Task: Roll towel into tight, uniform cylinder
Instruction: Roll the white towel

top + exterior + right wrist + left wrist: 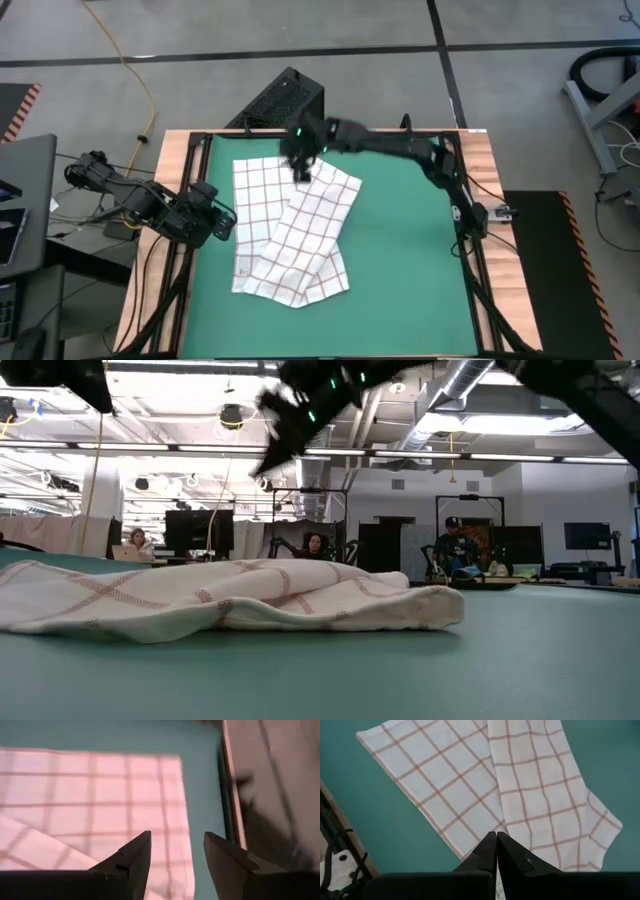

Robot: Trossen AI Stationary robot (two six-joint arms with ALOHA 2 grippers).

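A: Where is the towel (292, 230) now, and is the roll begun?

B: It lies loosely folded on the green mat (410, 270), one flap crossing over the other, with no cylinder yet. I judge we are at the arranging step, before any rolling.

A: And the claws?

B: The right gripper (175, 851) hangs above the far edge of the towel, jaws apart and empty; the cloth corner is just under it. The left gripper (497, 851) waits at the mat's left border, fingers pressed together, holding nothing, with the towel just ahead of it.

A: What does the next move need?

B: Probably to flatten the folds, then take one edge evenly, so the roll stays tight.
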